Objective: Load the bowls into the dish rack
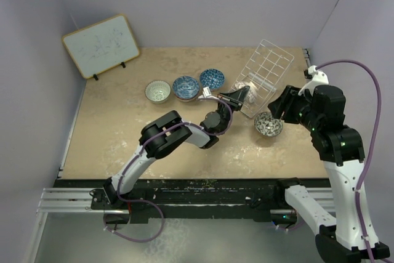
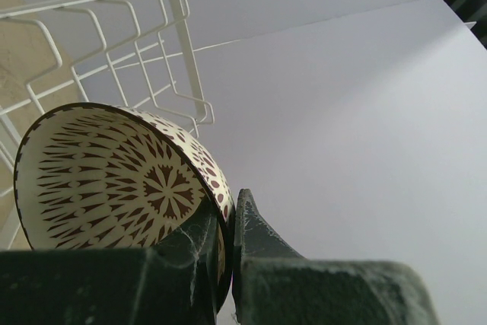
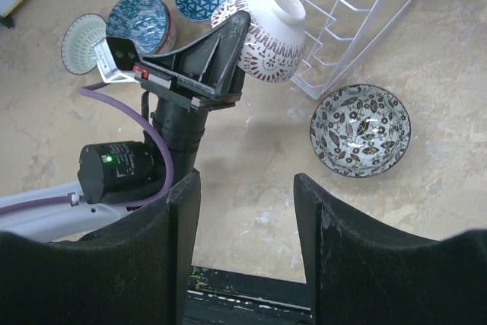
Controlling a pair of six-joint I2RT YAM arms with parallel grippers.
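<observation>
My left gripper (image 1: 239,96) is shut on the rim of a bowl (image 2: 106,180) with a cream and brown patterned inside, holding it tilted on edge at the near end of the white wire dish rack (image 1: 266,73). The right wrist view shows that bowl (image 3: 270,32) tilted beside the rack (image 3: 342,13). A grey leaf-patterned bowl (image 1: 269,124) sits on the table in front of the rack. A white bowl (image 1: 158,91) and two blue bowls (image 1: 185,87) (image 1: 212,79) stand in a row to the left. My right gripper (image 3: 247,180) is open and empty, above the table near the grey bowl (image 3: 360,130).
A framed whiteboard (image 1: 101,44) leans at the back left. White walls enclose the table on three sides. The left arm (image 1: 178,137) stretches across the table's middle. The rack lies at an angle near the right wall.
</observation>
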